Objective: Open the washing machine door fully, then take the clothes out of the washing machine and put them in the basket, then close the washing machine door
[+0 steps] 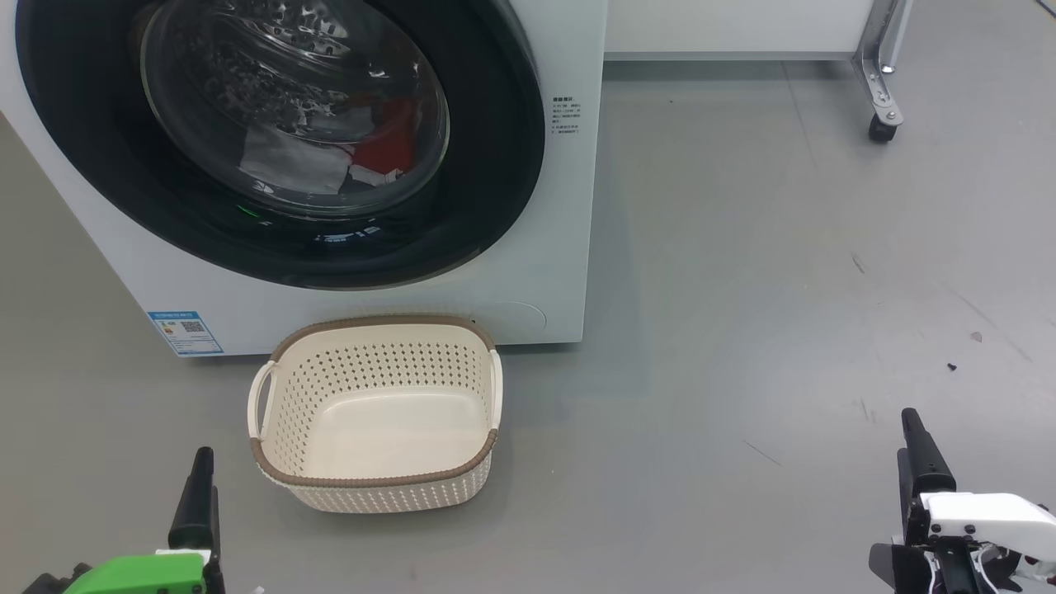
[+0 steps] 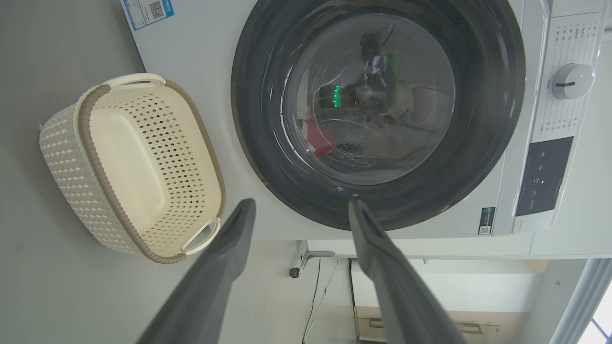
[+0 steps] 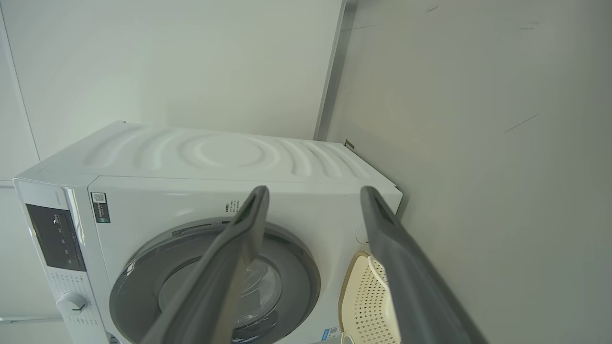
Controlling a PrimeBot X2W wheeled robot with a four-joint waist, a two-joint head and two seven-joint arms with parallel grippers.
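Observation:
The white washing machine (image 1: 544, 272) stands at the upper left, and its round black-rimmed door (image 1: 495, 190) lies flat against the front, closed. Red and pale clothes (image 1: 379, 144) show through the glass bowl, with a red patch of clothes (image 2: 319, 138) visible in the left wrist view too. The cream basket (image 1: 388, 495) sits empty on the floor just before the machine. My left gripper (image 2: 301, 203) is open, facing the door (image 2: 483, 143) from a distance with the basket (image 2: 67, 162) beside it. My right gripper (image 3: 315, 188) is open too, far from the machine (image 3: 229, 153).
A metal frame leg with a caster (image 1: 881, 124) stands at the back right. Grey floor (image 1: 742, 330) stretches right of the machine, with a small dark speck (image 1: 951, 366) on it. The machine's dial (image 2: 571, 81) and dark control panel (image 2: 545, 177) sit above the door.

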